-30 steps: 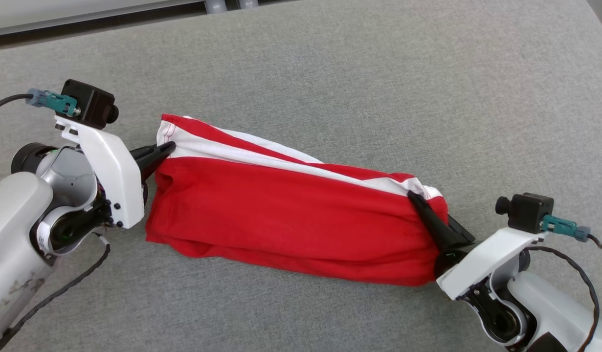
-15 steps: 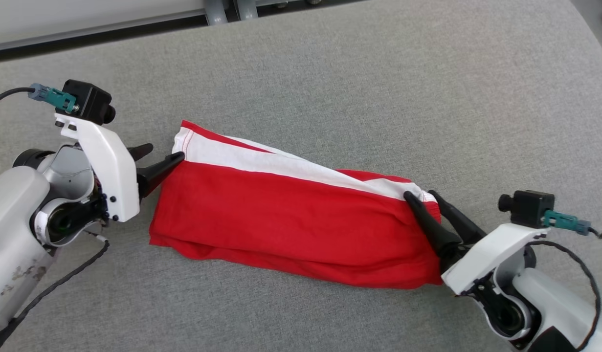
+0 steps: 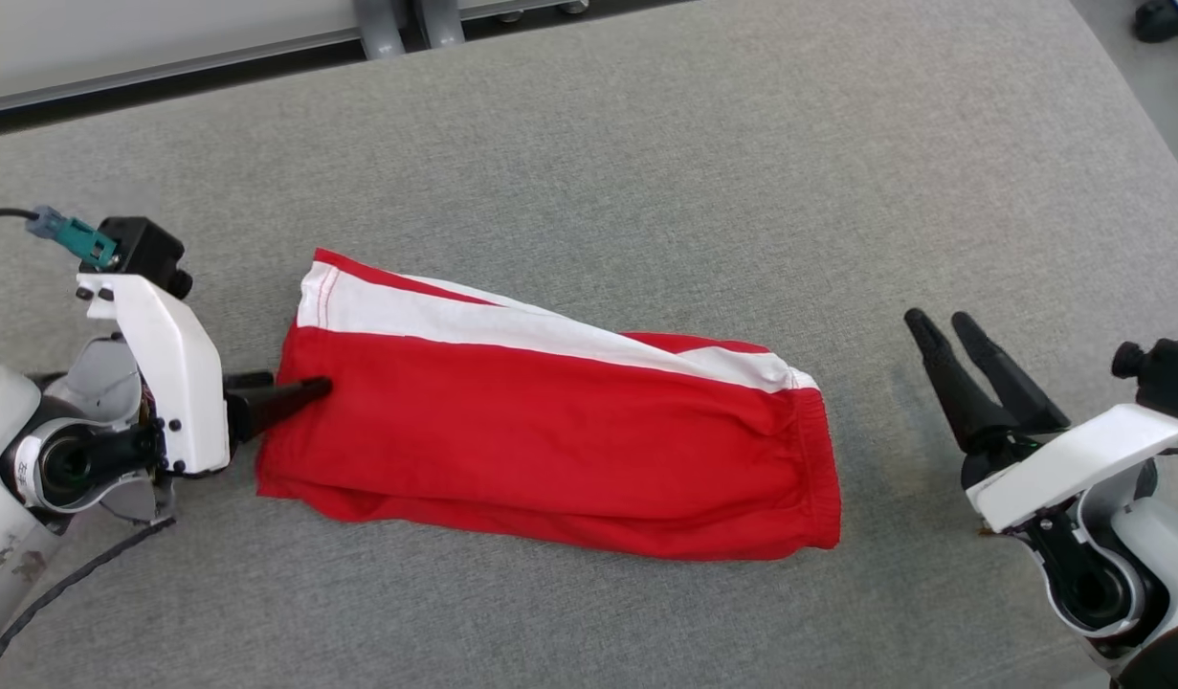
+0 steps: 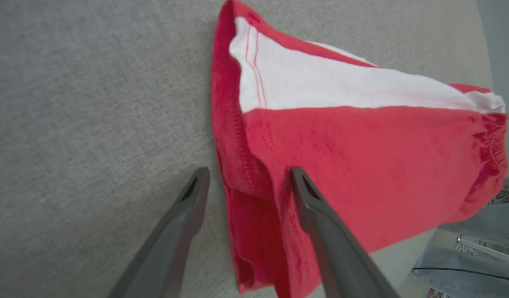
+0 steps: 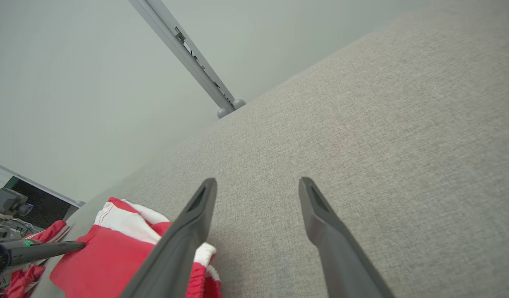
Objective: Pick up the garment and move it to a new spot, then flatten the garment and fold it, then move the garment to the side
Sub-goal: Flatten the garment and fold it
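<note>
At the left, the left gripper (image 4: 249, 174) has let go of what it clenched a second ago; its fingers now stand apart astride the left hem of the red and white shorts (image 3: 550, 431), one over the red cloth, one over the grey fabric surface (image 3: 646, 144), grasping nothing; it sits at that hem, touching or nearly so.

The shorts lie folded lengthwise in the middle of the surface, the white band along the far edge and the gathered waistband (image 3: 811, 450) at the right; they have settled flatter than when both ends were held.

At the right, the right gripper (image 3: 938, 319) has also released and drawn back; it is spread and empty, well apart from the waistband.

My reading: this fold is laid down, and a further fold or the shift to the side remains; both claws must take hold again.

Far off, two grey metal legs (image 3: 378, 13) stand past the surface's far edge; a dark object (image 3: 1163, 19) at the far right is too small to name. Nothing blocks either end; the left finger over the cloth could drag the hem.
</note>
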`<state>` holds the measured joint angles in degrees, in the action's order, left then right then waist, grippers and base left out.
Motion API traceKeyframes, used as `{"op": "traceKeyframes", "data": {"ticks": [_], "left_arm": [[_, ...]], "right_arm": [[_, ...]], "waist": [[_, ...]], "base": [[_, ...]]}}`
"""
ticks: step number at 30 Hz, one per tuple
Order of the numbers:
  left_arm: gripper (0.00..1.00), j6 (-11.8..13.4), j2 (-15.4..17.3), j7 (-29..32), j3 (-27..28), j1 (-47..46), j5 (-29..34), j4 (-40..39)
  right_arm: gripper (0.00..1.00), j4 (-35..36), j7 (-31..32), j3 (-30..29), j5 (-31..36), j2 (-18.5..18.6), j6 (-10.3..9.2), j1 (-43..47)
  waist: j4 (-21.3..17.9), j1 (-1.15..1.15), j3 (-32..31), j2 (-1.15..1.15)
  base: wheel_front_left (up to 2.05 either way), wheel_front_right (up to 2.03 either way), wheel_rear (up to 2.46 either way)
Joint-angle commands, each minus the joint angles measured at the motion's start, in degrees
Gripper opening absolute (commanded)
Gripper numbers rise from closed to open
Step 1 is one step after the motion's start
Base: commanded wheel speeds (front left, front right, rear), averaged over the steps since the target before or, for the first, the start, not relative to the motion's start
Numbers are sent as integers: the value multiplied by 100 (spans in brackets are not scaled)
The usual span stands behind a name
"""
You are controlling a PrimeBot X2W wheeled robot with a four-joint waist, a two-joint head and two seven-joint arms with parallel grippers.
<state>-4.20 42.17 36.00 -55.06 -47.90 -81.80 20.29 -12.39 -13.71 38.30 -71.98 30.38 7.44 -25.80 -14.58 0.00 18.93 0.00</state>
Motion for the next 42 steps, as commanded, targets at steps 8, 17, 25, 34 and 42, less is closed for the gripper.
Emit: {"op": "traceKeyframes", "data": {"ticks": [8,17,25,34,42], "left_arm": [[100,128,45,617,33,255,-598,-92],[0,31,-53,684,92,316,-800,-312],[0,72,-114,405,236,448,-921,-282],[0,268,217,-12,405,1213,-1225,-719],[100,366,310,-406,475,1813,-1401,-1045]], "right_arm": [[100,125,-75,-322,102,52,10,171],[100,106,27,-457,226,-43,10,173],[100,30,153,-611,330,21,10,283],[100,-50,359,-910,506,26,10,472],[100,-7,539,-1125,672,-82,10,698]], "waist": [[-166,0,134,0],[-52,0,157,0],[379,0,-177,0],[873,0,-647,0],[1093,0,-893,0]], "base": [[0,0,0],[0,0,0],[0,0,0],[0,0,0],[0,0,0]]}}
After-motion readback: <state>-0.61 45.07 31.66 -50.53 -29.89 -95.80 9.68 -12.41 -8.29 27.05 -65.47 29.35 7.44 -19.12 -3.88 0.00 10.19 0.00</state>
